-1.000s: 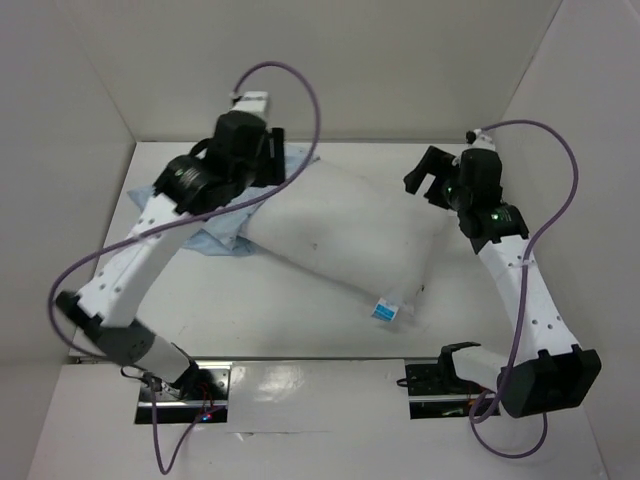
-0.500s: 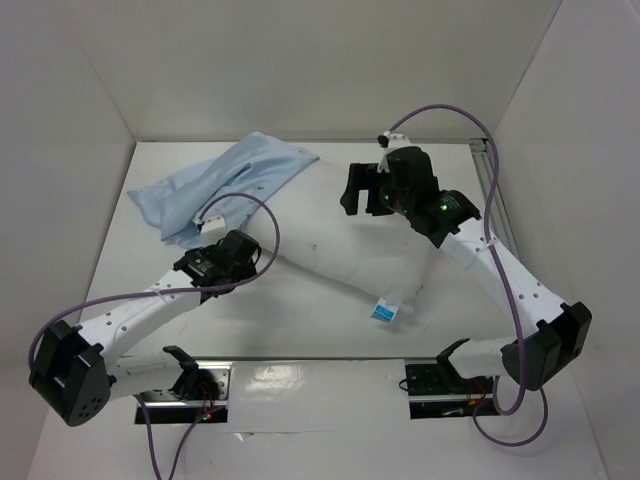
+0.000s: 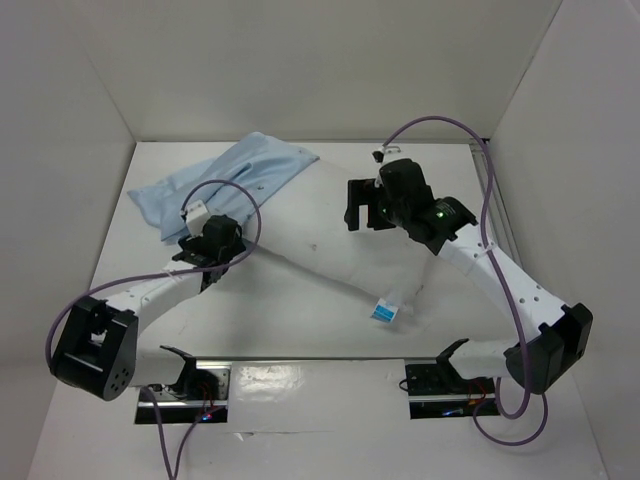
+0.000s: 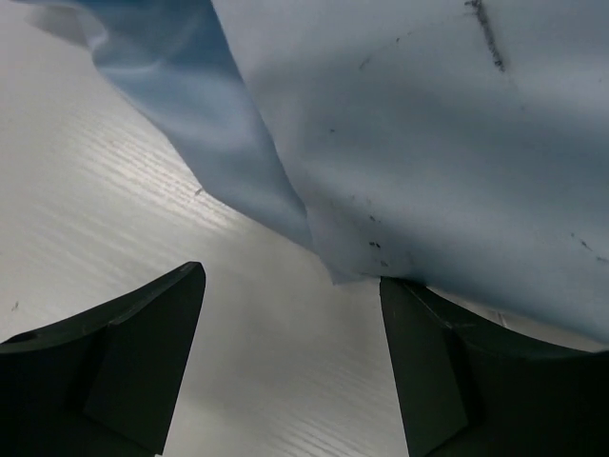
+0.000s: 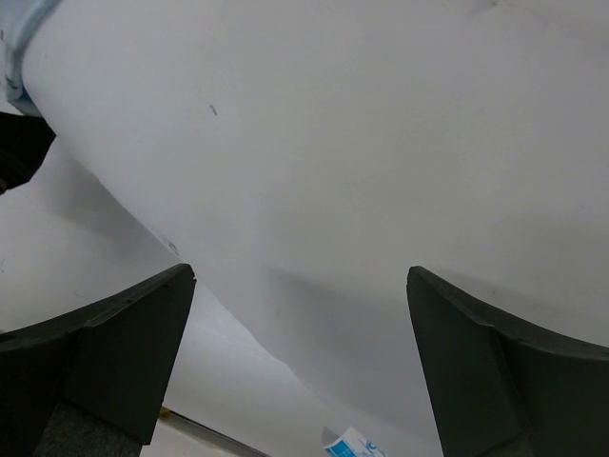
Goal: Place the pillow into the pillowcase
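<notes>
Left of the pillow (image 3: 350, 245), touching its far-left end, the pillowcase (image 3: 225, 180) lies crumpled on the surface (image 3: 290, 320). It looks thin, limp and light. It should bunch and slide rather than keep a shape, so the hem at its open mouth is the place to pinch, though no view shows which edge that is.

The left gripper (image 4: 290, 276) sits low at the pillow's near-left edge. Its jaws are apart and hold nothing.

The pillow lies slantwise across the middle of the surface. It is soft, bulky and probably light, and it will squash under a grip, so a corner or a short edge offers the surest hold.

Over the pillow's far-right part hangs the right gripper (image 5: 300, 271), jaws wide and empty.

The top view alone gives the whole layout; the tag (image 3: 385, 310) at the pillow's near edge shows in the right wrist view too. The left wrist view adds a cloth corner just beside its right finger. Whether that pale sheet is pillowcase or shaded pillow, I cannot tell. The right wrist view shows the pillow filling the space between its jaws, but not whether they touch it.
</notes>
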